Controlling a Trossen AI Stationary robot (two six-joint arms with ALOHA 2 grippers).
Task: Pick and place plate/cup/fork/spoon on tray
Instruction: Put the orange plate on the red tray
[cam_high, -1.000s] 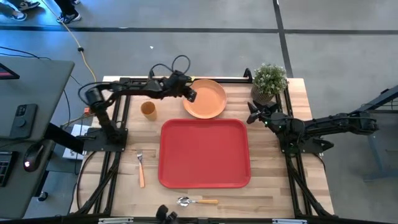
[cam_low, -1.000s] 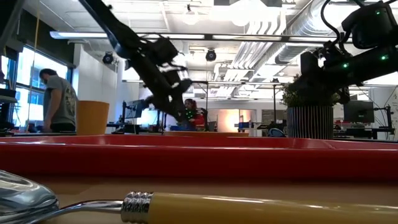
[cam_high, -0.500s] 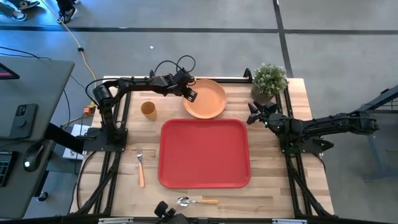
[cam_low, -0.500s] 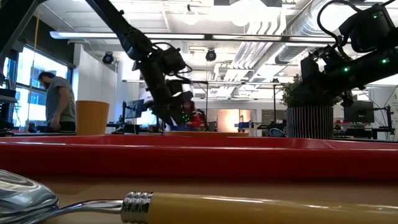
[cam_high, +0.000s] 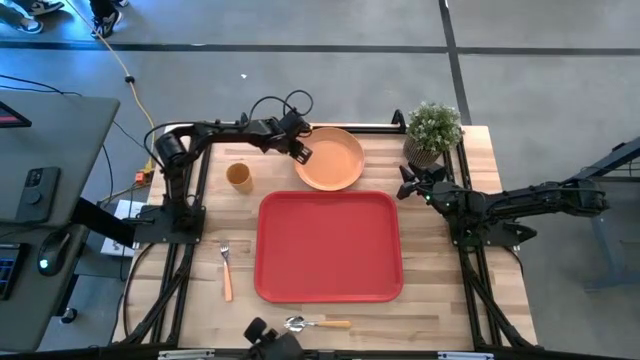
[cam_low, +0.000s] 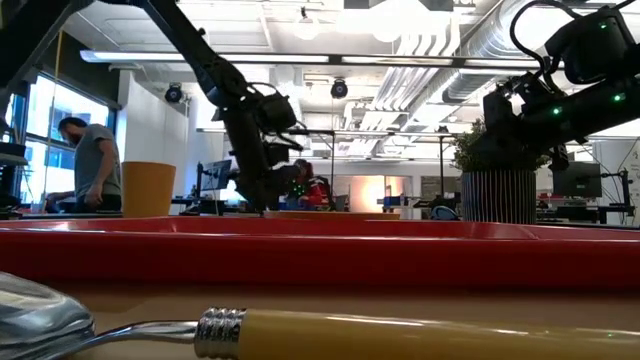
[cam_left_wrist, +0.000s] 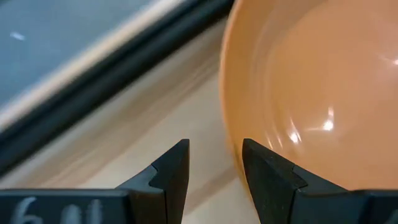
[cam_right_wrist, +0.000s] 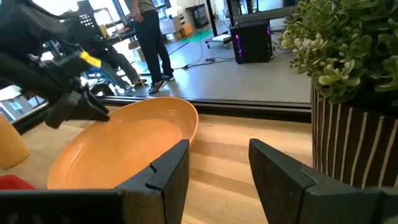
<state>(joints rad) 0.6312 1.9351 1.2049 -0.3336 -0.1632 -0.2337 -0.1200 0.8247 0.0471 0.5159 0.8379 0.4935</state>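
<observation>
**Clearly a rim grasp: thin plate, left end effector poised at its edge**

Clearly the plate (cam_high: 330, 158) is the thing in hand: it lies flat on the wooden surface (cam_high: 440, 260), just beyond the far edge of the tray (cam_high: 330, 246) and not yet on it. It looks like light, stiff plastic with a glossy face, so I judge it slippery and hard to lift from above; the raised rim is the only sensible hold, one finger inside and one outside. The left end effector (cam_high: 300, 150) sits at the plate's far-left edge with its fingers parted, gripping nothing. The right end effector (cam_high: 408, 183) waits to the right of the plate, near the potted plant (cam_high: 432, 130), its fingers also apart and empty.

The cup (cam_high: 238, 176) stands left of the plate; the fork (cam_high: 226, 270) lies left of the tray and the spoon (cam_high: 318, 323) at the tray's near side.

The left wrist view alone shows the rim passing by the gap between the fingers (cam_left_wrist: 171, 177), with one finger overlapping the plate's edge; whether it straddles the rim I cannot tell. The low view shows how low the left arm reaches; the high view alone gives the whole layout.
</observation>
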